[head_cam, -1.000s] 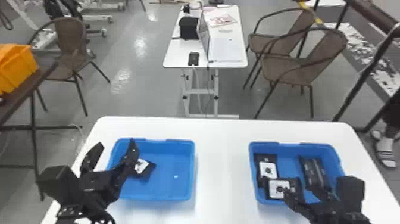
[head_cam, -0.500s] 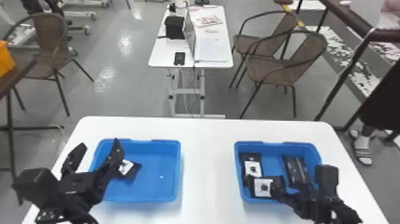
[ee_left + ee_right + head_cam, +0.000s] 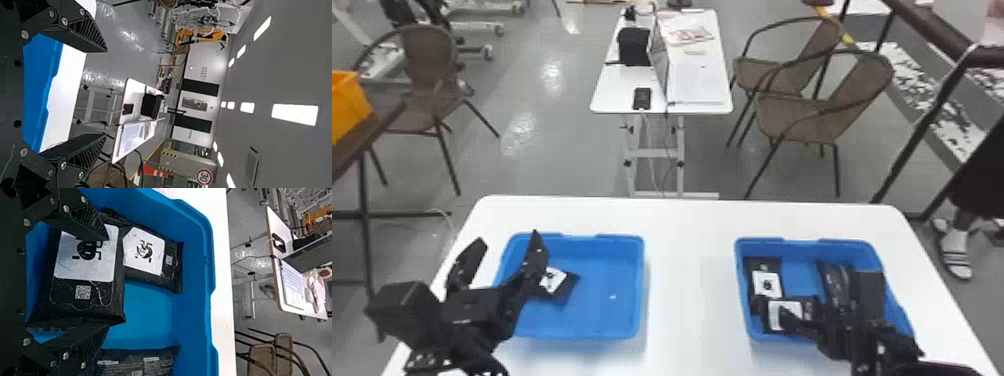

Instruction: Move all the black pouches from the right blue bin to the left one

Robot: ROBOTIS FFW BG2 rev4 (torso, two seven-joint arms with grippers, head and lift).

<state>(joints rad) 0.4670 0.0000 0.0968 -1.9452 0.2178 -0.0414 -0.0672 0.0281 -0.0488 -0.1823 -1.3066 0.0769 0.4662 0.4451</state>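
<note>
Two rectangular blue plastic bins: the right blue bin (image 3: 802,243) holds three pouches, the left blue bin (image 3: 602,315) one. The black two-fingered left gripper (image 3: 509,239) and right gripper (image 3: 107,282) stand wide open, empty. The right should straddle the nearest flat black white-labelled pouch (image 3: 62,311) deeply before closing, sparing its neighbour (image 3: 172,274). The right wrist view resolves a square code (image 3: 83,292); the head view adds the delivered pouch (image 3: 566,290).

Grey floor with bright glints — wicker chairs (image 3: 802,115), a white side table (image 3: 699,80), glowing ceiling lights (image 3: 294,114).
</note>
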